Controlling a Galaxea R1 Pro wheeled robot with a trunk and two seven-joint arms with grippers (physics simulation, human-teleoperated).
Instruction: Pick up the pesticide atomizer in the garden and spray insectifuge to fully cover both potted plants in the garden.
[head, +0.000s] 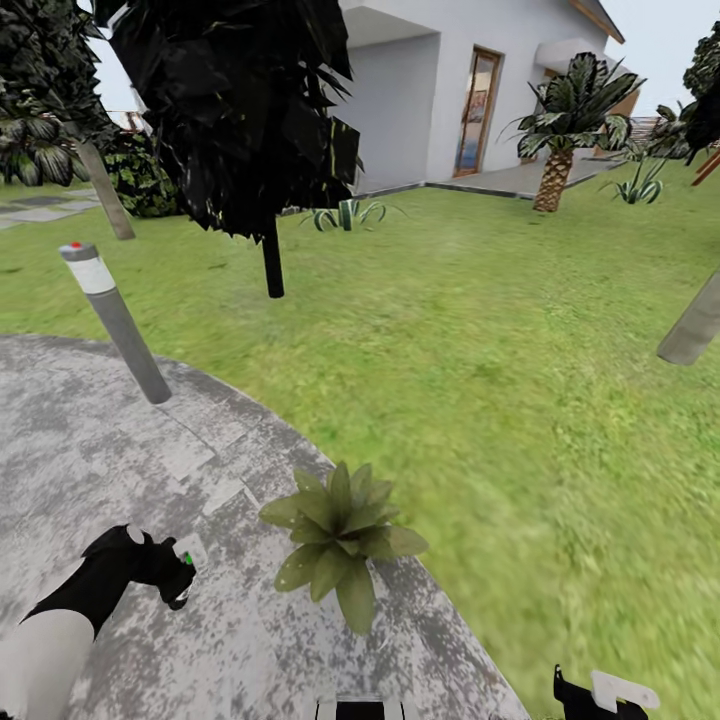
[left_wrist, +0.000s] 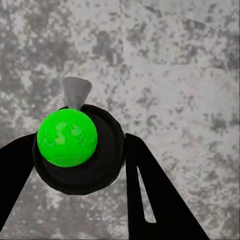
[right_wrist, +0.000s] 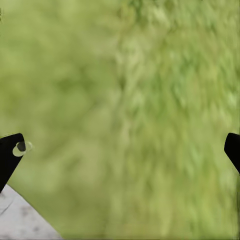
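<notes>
The left gripper (left_wrist: 80, 165) fingers (left_wrist: 150, 195) are clamping the pesticide atomizer (left_wrist: 75, 145) over the patio (head: 120, 450); the right gripper (right_wrist: 120, 150) is hanging open above lawn (head: 520, 340). The potted plant (head: 340, 540) is sitting beside it; a misaimed nozzle would likely leave leaves uncovered.

A round grey stone patio (head: 120, 470) lay at seven o'clock, and a green lawn (head: 520, 360) spread toward three. A white house wall (head: 410, 100) with a brown-framed door (head: 477, 110) stood at twelve in daylight.
</notes>
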